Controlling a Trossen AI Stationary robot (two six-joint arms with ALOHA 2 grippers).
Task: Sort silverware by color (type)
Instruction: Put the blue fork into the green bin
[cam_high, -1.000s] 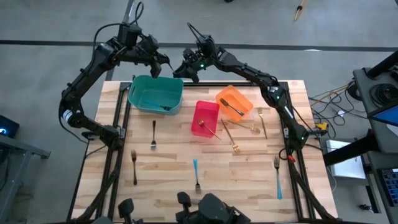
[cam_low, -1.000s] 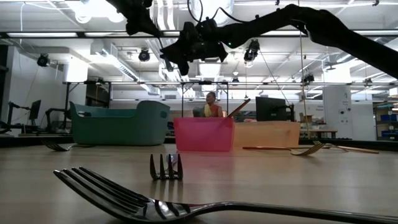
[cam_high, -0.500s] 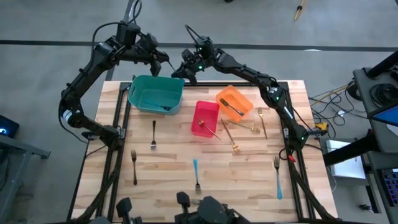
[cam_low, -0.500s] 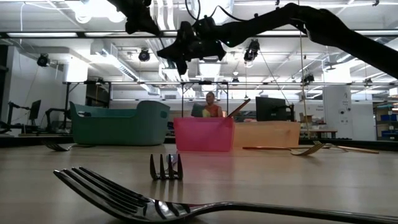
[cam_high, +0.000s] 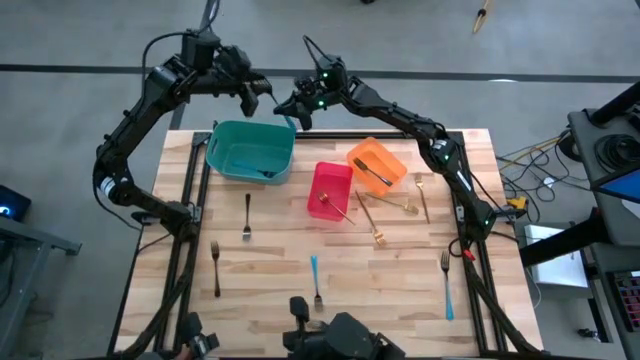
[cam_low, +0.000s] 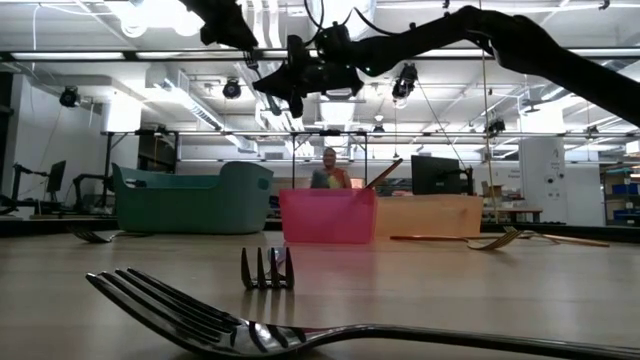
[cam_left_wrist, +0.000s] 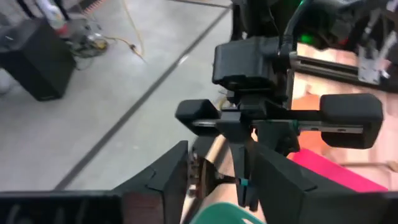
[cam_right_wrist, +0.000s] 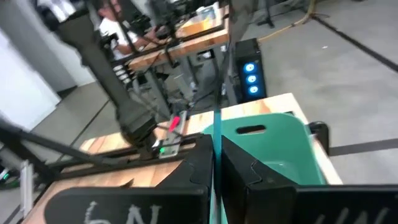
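My right gripper (cam_high: 289, 107) hangs in the air over the far rim of the teal bin (cam_high: 252, 150), shut on a light-blue-handled fork (cam_right_wrist: 217, 127). My left gripper (cam_high: 264, 91) faces it from the left, close by and open; the fork (cam_left_wrist: 244, 182) shows between its spread fingers without touching them. Other forks lie flat on the table: two dark ones (cam_high: 247, 215), two blue-handled ones (cam_high: 315, 281) and several gold ones (cam_high: 370, 218). A gold fork leans in the red bin (cam_high: 330, 188). A dark fork lies in the orange bin (cam_high: 376, 163). My right gripper pinches the fork's light-blue handle (cam_right_wrist: 217, 144) between its two fingers, and the handle runs across them. The fingers reach out about level toward the table's left. The fork is lifted clear, high above the teal bin's far edge.
The three bins stand along the table's far half, teal at the left, red in the middle, orange to the right. The wooden tabletop (cam_high: 270, 250) has bare room between the scattered forks. A person (cam_low: 328, 168) shows far off in the room behind.
My right gripper has tipped up toward level with the fork, staying over the teal bin's far rim. My left gripper has tipped upward and stands a little farther from my right gripper than before.
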